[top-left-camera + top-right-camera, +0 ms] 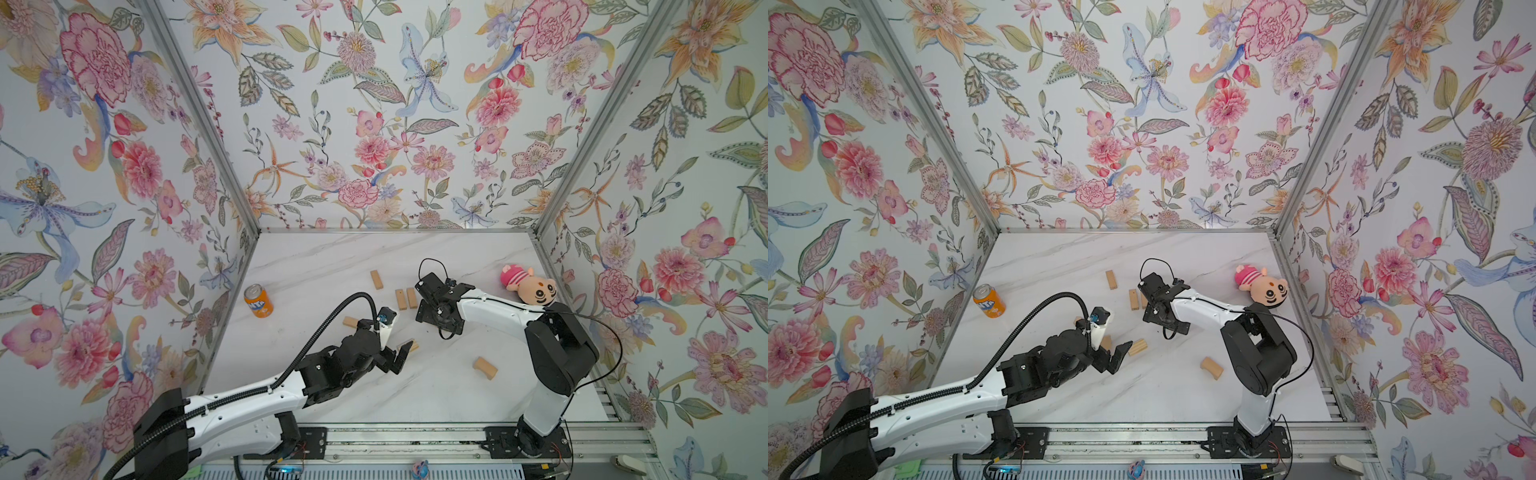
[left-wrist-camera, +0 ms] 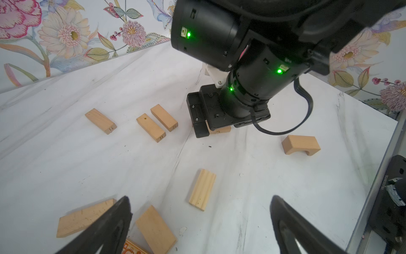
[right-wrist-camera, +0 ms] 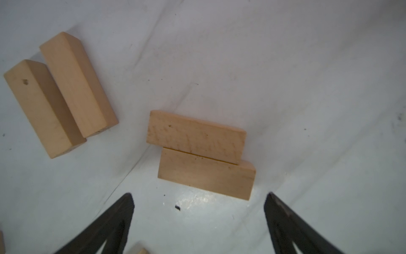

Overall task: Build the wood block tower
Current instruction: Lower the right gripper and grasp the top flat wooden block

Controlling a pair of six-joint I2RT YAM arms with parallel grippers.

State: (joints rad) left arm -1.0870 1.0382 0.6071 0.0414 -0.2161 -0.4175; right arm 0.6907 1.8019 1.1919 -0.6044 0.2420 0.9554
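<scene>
Okay, left gripper [image 2: 201, 200] first: fingers [image 2: 116, 222] spread wide, nothing btwn them, gripping nothing. It hangs well above the table [image 1: 332, 266], w/ the ridged block [image 2: 202, 189] lying just ahead of the tips, apart from them. Right gripper [image 3: 200, 196] same: fingers [image 3: 114, 224] splayed, empty, poised over two blocks [image 3: 195, 136] pressed together along their long edges. Stacked or side by side, can't tell.

Other blocks lie loose on the white marble-look top. A pair [image 1: 401, 299] sits side by side just beside the right wrist, a single [image 1: 376, 279] further back, another block [image 1: 350, 321] nr the left arm, and the curved block [image 1: 485, 368] alone toward front right. Can [image 1: 258, 300] stands at the left edge, doll [image 1: 530, 286] lies at the right. Floral wallpaper [image 1: 374, 104] on three sides, metal rail [image 1: 415, 432] along the front.

In both top views the right wrist hides its own fingers and the two blocks under it. In the left wrist view one plain block [image 2: 156, 229] and the orange-print block [image 2: 134, 248] sit partly behind a finger, the printed one also cut off by the frame edge.
</scene>
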